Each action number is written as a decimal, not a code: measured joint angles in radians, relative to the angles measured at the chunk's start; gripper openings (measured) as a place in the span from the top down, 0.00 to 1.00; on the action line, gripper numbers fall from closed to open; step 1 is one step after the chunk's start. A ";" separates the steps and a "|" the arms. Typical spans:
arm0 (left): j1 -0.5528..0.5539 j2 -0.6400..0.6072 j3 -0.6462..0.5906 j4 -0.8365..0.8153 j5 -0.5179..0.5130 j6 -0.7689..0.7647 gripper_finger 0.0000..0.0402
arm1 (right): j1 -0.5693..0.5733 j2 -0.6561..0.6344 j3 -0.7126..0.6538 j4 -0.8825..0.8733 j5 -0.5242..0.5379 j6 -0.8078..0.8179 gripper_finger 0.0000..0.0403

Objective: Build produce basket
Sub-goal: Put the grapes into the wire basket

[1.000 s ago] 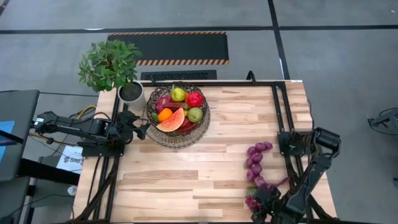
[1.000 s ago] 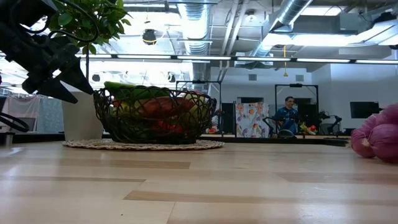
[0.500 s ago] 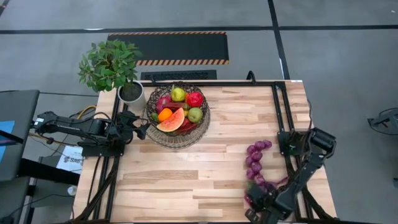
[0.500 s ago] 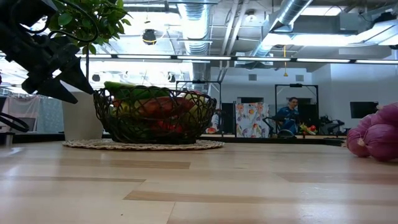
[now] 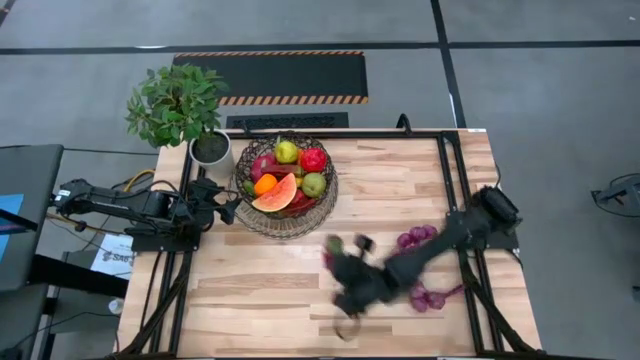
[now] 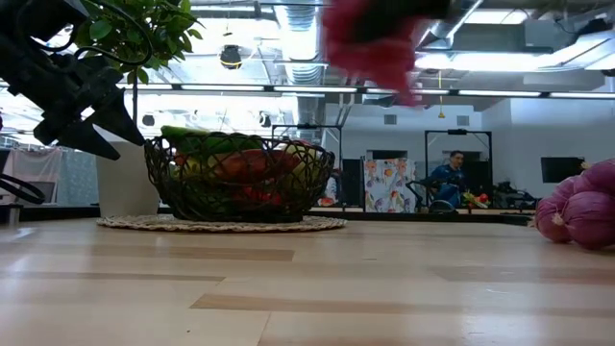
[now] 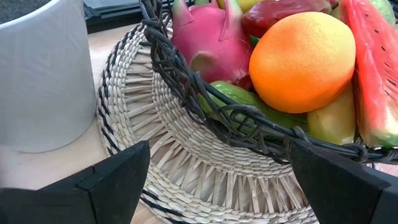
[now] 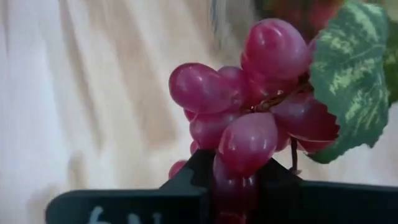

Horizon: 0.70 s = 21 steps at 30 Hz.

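Your left gripper (image 5: 228, 210) sits wide open beside the dark wire-mesh basket (image 5: 318, 208) of plastic fruit on the woven mat, just parked. Mid-table, your right gripper (image 5: 345, 290) is clamped on a bunch of purple grapes (image 8: 249, 124), lifted clear for carrying basketward; motion blur hides its fingers from above.

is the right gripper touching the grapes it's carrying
Touching. The right wrist view shows the right gripper with its dark fingers closed against the grapes.

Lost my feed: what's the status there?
Right gripper shut on grape bunch, mid-table. Left gripper open beside basket. Red onions lie on table. Path clear.
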 joint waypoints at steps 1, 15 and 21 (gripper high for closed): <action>0.000 0.000 0.000 0.000 0.000 0.003 0.08 | -0.046 0.000 0.017 0.041 0.001 -0.087 0.87; 0.000 0.000 0.000 -0.016 0.000 0.007 0.08 | -0.558 0.039 0.057 0.851 -0.201 -0.437 0.86; 0.000 0.000 0.000 -0.020 0.000 0.007 0.08 | -0.642 0.152 0.079 1.037 -0.285 -0.386 0.86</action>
